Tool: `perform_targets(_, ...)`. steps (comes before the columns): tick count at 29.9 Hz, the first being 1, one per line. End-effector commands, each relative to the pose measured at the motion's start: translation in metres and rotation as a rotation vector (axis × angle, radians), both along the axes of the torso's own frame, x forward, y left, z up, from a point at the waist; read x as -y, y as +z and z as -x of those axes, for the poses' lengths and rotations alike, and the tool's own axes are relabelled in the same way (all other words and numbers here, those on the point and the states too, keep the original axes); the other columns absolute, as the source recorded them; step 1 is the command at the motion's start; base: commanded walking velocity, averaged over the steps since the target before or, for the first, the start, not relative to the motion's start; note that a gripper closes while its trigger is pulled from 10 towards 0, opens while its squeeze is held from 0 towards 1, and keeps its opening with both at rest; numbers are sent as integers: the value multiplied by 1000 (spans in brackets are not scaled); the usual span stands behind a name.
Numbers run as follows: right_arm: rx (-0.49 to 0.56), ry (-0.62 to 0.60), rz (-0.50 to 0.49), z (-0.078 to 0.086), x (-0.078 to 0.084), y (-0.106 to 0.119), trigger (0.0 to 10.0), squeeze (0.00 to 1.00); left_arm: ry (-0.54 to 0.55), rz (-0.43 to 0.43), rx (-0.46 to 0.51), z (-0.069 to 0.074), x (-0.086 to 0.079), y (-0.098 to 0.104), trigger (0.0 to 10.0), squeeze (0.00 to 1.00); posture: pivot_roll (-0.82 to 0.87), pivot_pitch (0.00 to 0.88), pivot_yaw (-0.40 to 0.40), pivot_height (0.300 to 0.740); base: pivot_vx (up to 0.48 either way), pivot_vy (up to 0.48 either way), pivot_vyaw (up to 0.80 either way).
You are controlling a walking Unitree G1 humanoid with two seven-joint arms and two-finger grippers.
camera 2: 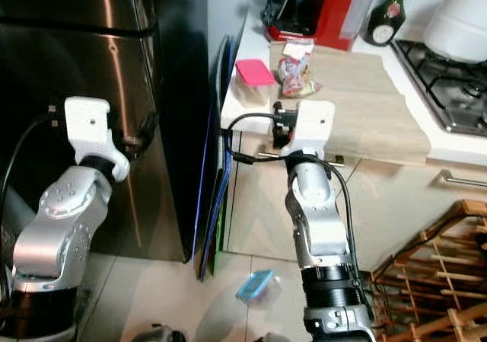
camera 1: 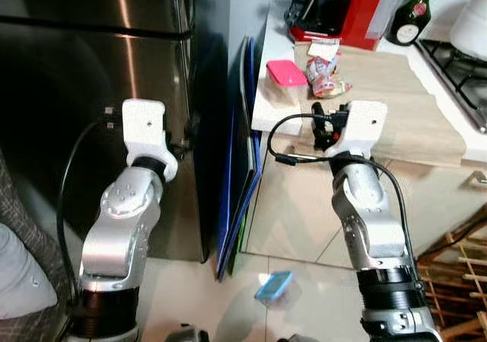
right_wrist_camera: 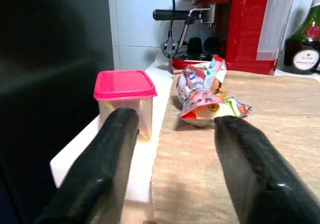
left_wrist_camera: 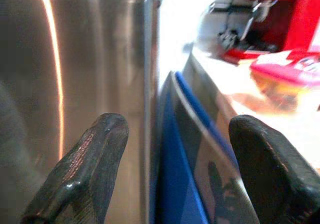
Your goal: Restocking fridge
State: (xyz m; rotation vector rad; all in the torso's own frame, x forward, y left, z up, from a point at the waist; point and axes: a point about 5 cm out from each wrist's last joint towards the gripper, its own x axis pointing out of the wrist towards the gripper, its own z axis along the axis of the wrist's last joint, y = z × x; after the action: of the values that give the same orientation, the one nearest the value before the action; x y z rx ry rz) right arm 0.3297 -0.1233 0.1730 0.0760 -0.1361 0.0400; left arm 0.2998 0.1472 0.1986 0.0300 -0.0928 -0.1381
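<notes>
The stainless steel fridge (camera 1: 91, 91) stands on the left with its doors closed. My left gripper (camera 1: 186, 134) is raised at the fridge's right front edge, and its fingers (left_wrist_camera: 85, 174) stand open with nothing between them. On the counter (camera 1: 396, 121), a clear container with a pink lid (camera 1: 285, 79) sits near the left end, with a crumpled snack bag (camera 1: 327, 75) beside it. Level with the counter's front edge, my right gripper (camera 1: 323, 125) is open and empty. It points at the snack bag, short of it.
Blue flat boards (camera 1: 240, 182) lean in the gap between fridge and counter. A small blue-lidded tub (camera 1: 274, 287) lies on the floor. A red coffee machine (camera 1: 335, 7), a bottle (camera 1: 411, 14) and a stove (camera 1: 456, 60) stand at the back; a wooden rack (camera 1: 460, 277) is at the lower right.
</notes>
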Motion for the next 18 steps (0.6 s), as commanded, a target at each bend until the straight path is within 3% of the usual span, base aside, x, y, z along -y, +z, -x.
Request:
perform_targets(1,24,-13,-1,-4,2,7,10000,1000,-24,-13,-5,-3,3,-1,10000,0,6,0,20,740,0,0,0)
perform_targets(9,17,-36,-32,-10,6,9,10000,1000,-72,-21,42,-1,8,1,10000,0,8,5,29,740,0,0,0)
perform_targets(18,-6,83,17,-12,-9,7,10000,1000,-104,35,107,8,16,6,10000,0,21,28,10,740,0,0,0)
